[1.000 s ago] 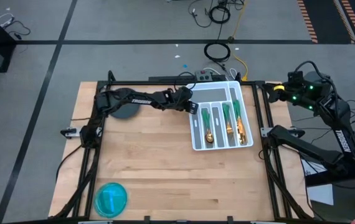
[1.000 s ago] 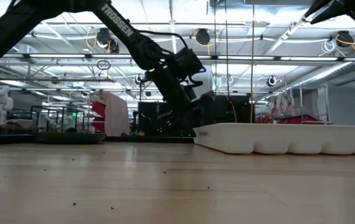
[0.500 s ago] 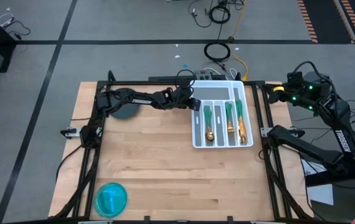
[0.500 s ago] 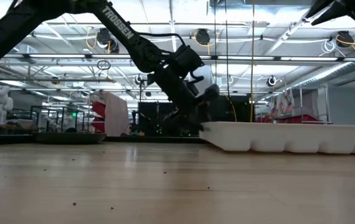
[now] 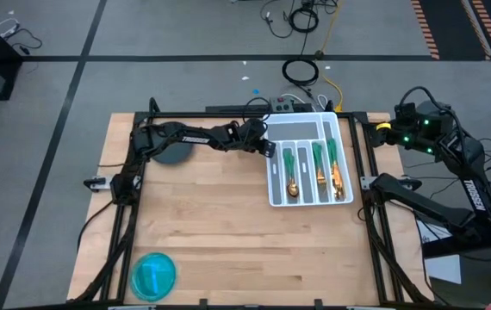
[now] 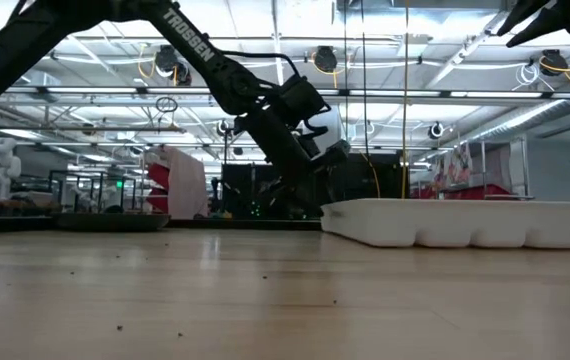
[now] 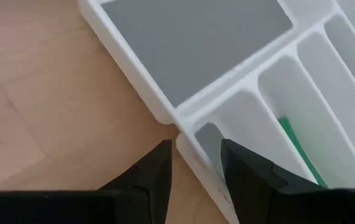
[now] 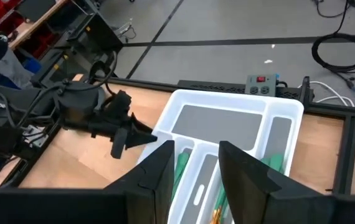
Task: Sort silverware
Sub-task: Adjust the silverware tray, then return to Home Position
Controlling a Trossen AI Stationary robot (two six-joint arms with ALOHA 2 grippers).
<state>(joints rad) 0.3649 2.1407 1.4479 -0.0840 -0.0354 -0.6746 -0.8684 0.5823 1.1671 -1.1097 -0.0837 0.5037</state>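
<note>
The silverware [image 5: 314, 168], gold heads with green handles, lies in the narrow compartments of the white tray [image 5: 301, 126] on the table's far right part. The tray also shows in the low view [image 6: 465, 222]. My left gripper [image 5: 268, 147] is open at the tray's left wall. One finger [image 7: 156, 180] stands outside over the wood and the other [image 7: 249, 180] inside a compartment, near a green handle [image 7: 299, 149]. My right gripper [image 8: 196, 149] is open and raised high beyond the table's far right corner [image 6: 550, 15], looking down on the tray [image 8: 227, 118]. My left gripper comes at the tray's left wall [image 7: 189, 148] slanting down from the table's left, with one finger on each side of it. The tray lies flat on the table. I cannot tell whether either finger touches the wall.
A blue round bowl [image 5: 153, 275] stands at the near left corner. A dark round disc [image 5: 172, 153] lies under the left arm at the far left. A black frame [image 5: 366, 185] rims the table, and a power strip [image 5: 284, 105] lies beyond the far edge. Bare wood spans the middle.
My left gripper has pressed in toward the tray's left wall and then eased back slightly. The tray has slid a little toward the table's right, its far end more than its near end.
</note>
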